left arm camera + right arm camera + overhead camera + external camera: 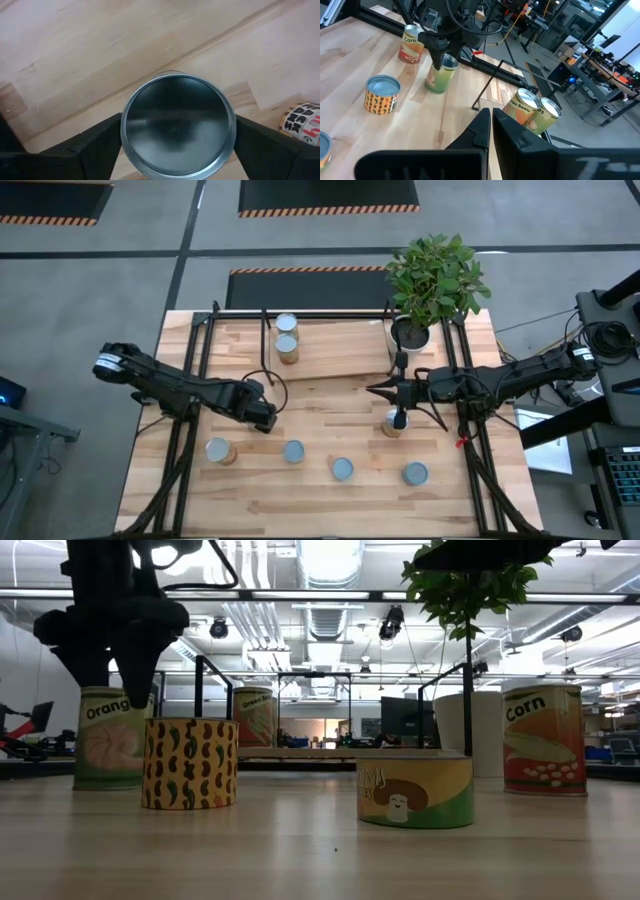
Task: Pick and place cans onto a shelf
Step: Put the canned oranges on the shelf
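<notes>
Left claw [175,150] spread around can [177,130] (upright), right claw [490,122] closed, raised

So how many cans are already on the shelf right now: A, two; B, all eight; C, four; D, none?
A: the high view shows two cans side by side on the shelf at the back of the table, and the right wrist view shows the same pair; the other cans stand on the tabletop.
</notes>
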Available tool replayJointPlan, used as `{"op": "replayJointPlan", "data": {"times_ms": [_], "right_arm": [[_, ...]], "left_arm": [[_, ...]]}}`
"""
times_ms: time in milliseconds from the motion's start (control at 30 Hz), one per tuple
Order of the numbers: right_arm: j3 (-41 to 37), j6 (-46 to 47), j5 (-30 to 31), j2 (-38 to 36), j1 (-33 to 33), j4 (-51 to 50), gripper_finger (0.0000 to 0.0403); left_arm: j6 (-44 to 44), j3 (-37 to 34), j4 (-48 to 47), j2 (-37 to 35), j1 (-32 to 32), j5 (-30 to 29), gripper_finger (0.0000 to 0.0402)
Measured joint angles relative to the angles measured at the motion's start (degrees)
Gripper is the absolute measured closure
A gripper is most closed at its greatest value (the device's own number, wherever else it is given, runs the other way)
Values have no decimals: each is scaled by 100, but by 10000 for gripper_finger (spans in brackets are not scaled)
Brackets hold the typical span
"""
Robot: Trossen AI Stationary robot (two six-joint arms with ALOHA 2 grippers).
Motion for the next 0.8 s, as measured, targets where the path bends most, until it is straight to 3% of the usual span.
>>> {"op": "replayJointPlan", "data": {"times_ms": [133, 333, 567, 800], "right_arm": [[0, 0, 0, 0, -1, -1, 394], [0, 0, 2, 0, -2, -3, 394], [0, -58, 4, 0, -4, -2, 394], [60, -81, 5, 0, -4, -40, 394]], "left_arm": [[29, 0, 1, 0, 0, 23, 101], [97, 178, 14, 4, 0, 395, 91], [721, 1316, 67, 10, 71, -74, 91], [2072, 2749, 62, 415, 563, -455, 91]]}}
